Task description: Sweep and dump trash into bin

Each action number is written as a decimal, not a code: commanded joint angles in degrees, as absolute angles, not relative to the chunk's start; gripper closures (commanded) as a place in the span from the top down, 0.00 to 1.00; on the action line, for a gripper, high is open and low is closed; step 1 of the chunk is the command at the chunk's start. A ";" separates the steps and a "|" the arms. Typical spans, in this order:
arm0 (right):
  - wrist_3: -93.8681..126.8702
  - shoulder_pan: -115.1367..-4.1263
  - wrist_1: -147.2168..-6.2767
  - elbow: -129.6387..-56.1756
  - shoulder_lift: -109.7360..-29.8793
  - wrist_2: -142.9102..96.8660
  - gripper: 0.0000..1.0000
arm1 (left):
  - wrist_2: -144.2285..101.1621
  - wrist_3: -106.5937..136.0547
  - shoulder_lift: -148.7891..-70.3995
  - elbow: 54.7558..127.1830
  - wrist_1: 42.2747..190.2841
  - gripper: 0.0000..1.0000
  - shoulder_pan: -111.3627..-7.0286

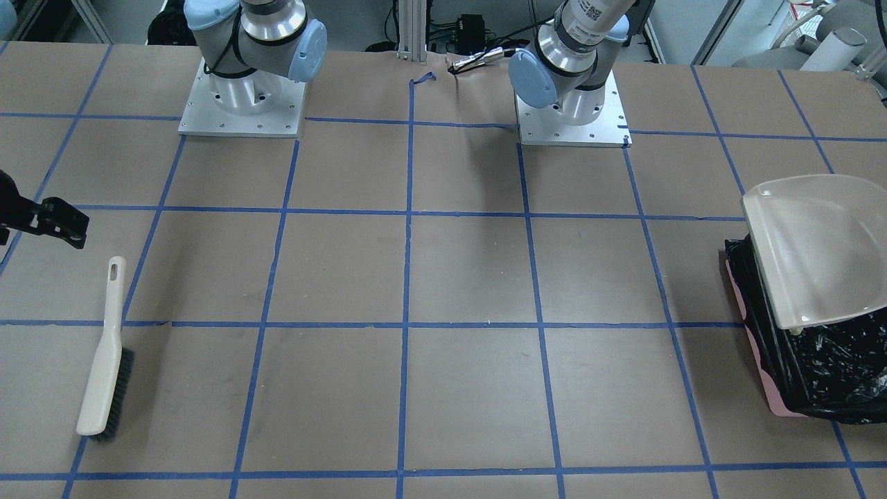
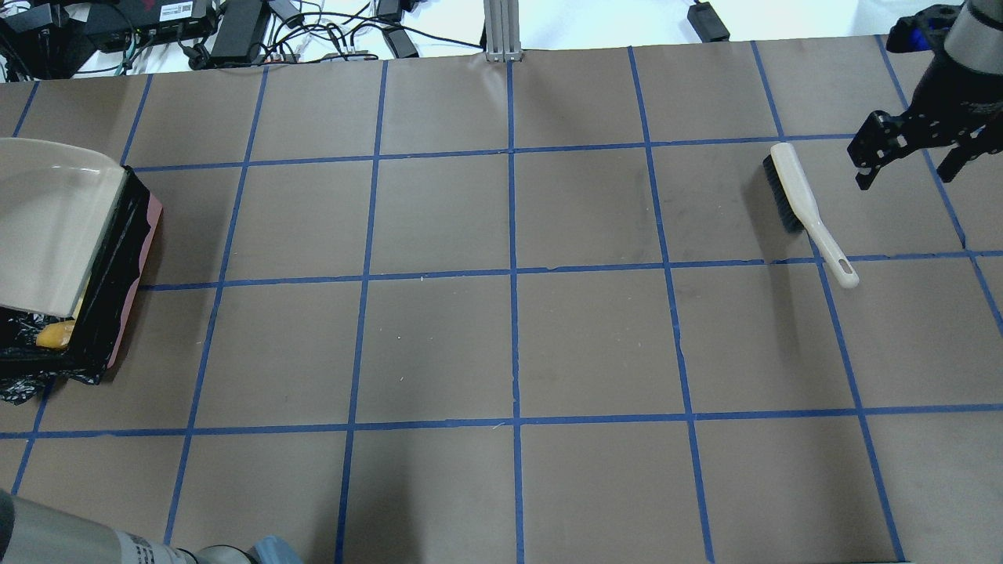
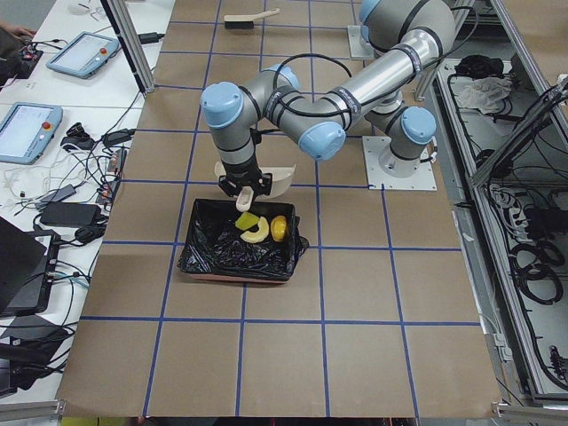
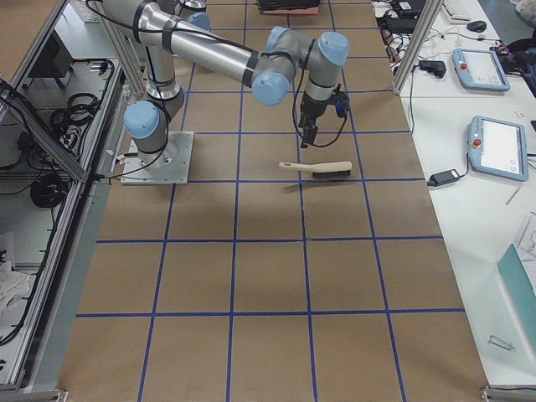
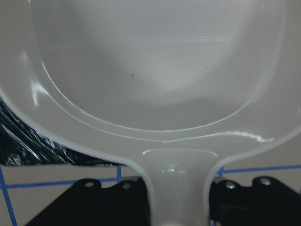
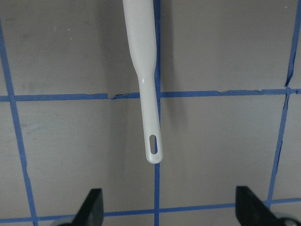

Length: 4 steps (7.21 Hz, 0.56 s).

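bin (image 1: 775,395): cut by front view's right edge, partly under dustpan (image 1: 811,249) | trash (image 2: 56,335) in bin: overhead shows one yellow scrap only, rest hidden under dustpan | left gripper (image 5: 178,207) above bin: jaws cropped by wrist view's bottom edge | brush (image 6: 146,70), well apart from bin: handle cropped by right wrist view's top edge

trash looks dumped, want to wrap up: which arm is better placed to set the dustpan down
Left: the left hand grips the dustpan handle over the bin. The right hand is open, far off by the brush.
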<state>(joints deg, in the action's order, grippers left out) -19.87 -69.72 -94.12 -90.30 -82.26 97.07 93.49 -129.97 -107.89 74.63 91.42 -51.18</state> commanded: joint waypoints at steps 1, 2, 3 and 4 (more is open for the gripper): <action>-19.78 -70.48 -90.37 -90.61 -89.44 95.98 1.00 | 86.95 -124.76 -108.19 74.71 96.30 0.00 -58.59; -16.29 -74.40 -88.87 -90.27 -89.56 94.06 1.00 | 85.71 -122.02 -109.06 74.71 96.15 0.00 -62.97; -11.56 -79.05 -88.94 -90.26 -89.73 95.87 1.00 | 85.43 -120.69 -109.33 74.71 95.80 0.00 -66.41; -6.90 -83.28 -88.95 -90.18 -90.08 96.06 1.00 | 82.73 -114.93 -110.12 75.14 95.54 0.00 -69.58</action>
<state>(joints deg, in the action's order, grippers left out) -12.54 -77.92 -89.21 -90.28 -89.56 95.59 85.21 -120.32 -109.29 74.82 95.73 -65.25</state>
